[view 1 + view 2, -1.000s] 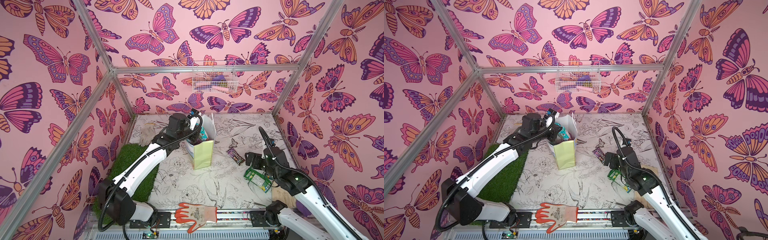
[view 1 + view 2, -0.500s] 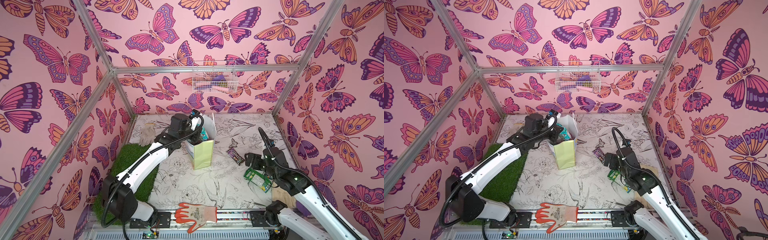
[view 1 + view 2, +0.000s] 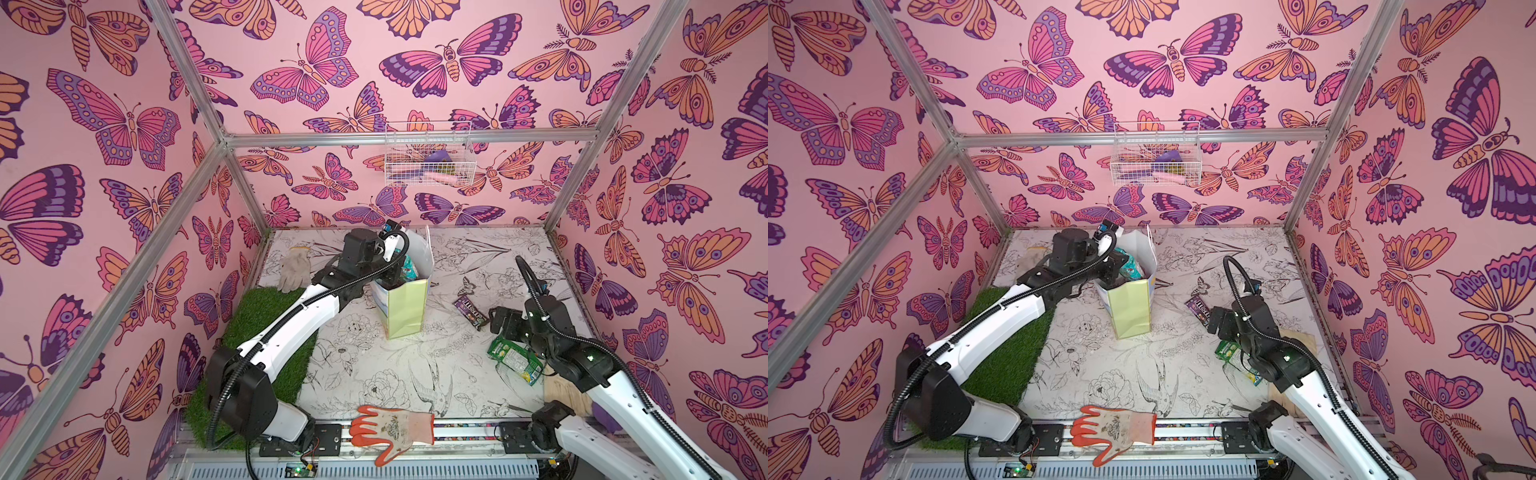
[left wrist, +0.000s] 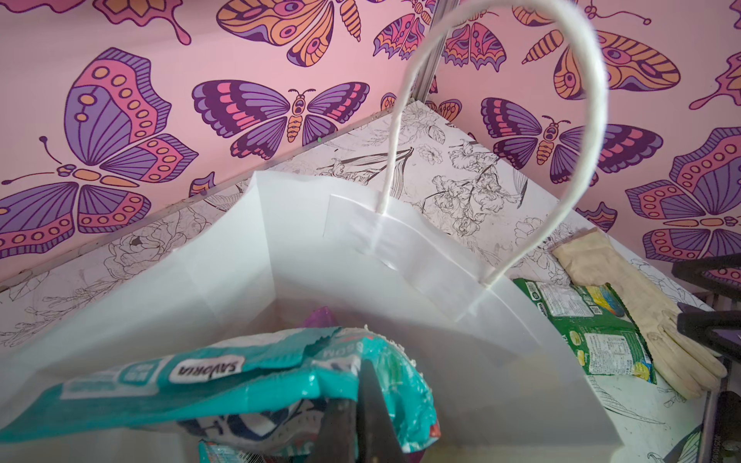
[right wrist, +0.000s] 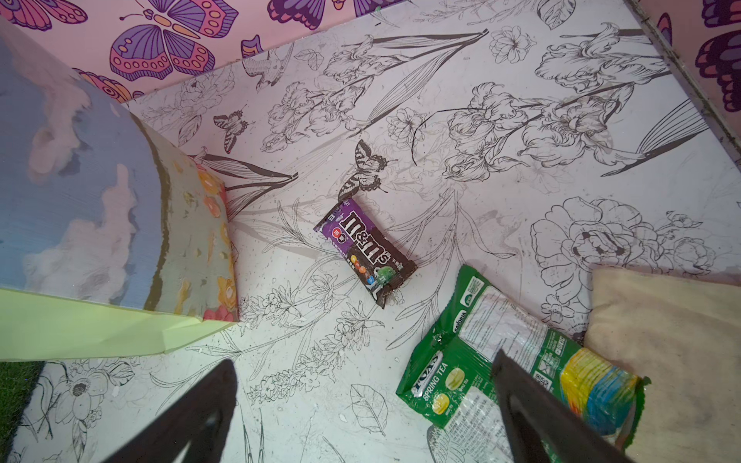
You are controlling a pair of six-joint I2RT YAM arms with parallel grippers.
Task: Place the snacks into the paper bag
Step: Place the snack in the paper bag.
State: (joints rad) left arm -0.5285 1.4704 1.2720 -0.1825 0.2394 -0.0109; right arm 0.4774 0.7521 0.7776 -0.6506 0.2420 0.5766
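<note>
The paper bag (image 3: 405, 307) (image 3: 1129, 307) stands upright mid-table, its white interior (image 4: 361, 256) open. My left gripper (image 4: 359, 385) (image 3: 395, 274) is shut on a teal candy bag (image 4: 240, 377) (image 3: 409, 268) in the bag's mouth. A magenta-purple corner (image 4: 318, 316) shows deeper inside. My right gripper (image 5: 363, 358) (image 3: 500, 322) hangs open well above the table. One of its fingers is over the edge of the green-and-yellow bag (image 5: 453, 373) (image 3: 513, 359). The dark M&M's packet (image 5: 363, 248) (image 3: 469, 309) lies flat between the paper bag and the right gripper.
An orange-and-white glove (image 3: 392, 428) lies at the front edge. One pale cloth glove (image 3: 295, 268) is at the back left and another (image 5: 661, 328) beside the green packet. A green turf mat (image 3: 266, 332) lies under the left arm. A white wire basket (image 3: 428, 160) hangs on the back wall.
The left arm has shifted slightly while keeping the teal bag at the paper bag's mouth. The right arm has stayed put.
</note>
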